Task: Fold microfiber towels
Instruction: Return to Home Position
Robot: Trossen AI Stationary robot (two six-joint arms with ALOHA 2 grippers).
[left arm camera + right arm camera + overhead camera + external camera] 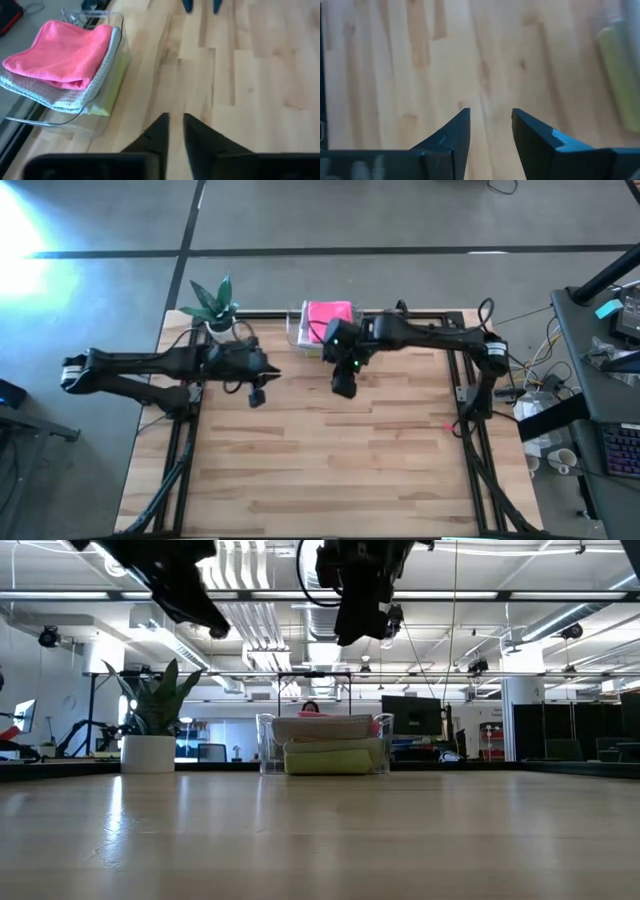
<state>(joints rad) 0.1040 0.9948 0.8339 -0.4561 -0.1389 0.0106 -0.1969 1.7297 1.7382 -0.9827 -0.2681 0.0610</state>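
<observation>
Butcher-block tabletop [320, 840]: lying bare in front, nothing waiting on it to be folded.

Left gripper [175, 117]: hanging above the wood near the potted plant [213, 302], fingers showing only a slim gap and carrying nothing.

Right gripper [490, 112]: hovering just in front of the clear plastic tray [65, 125], jaws standing apart, empty.

Folded towels: sitting stacked in the tray at the table's far edge, pink towel [60, 50] on top, a pale towel [75, 97] beneath it, a lime-green towel [112, 75] lower down.

Risk: the stack is bulging toward one tray wall. The right arm, swinging away so near, could be clipping the rim and tipping the pile or shoving the tray off the edge. The left arm could be brushing the plant's leaves.

Writing: no brand, label or lettering is showing legibly anywhere.
</observation>
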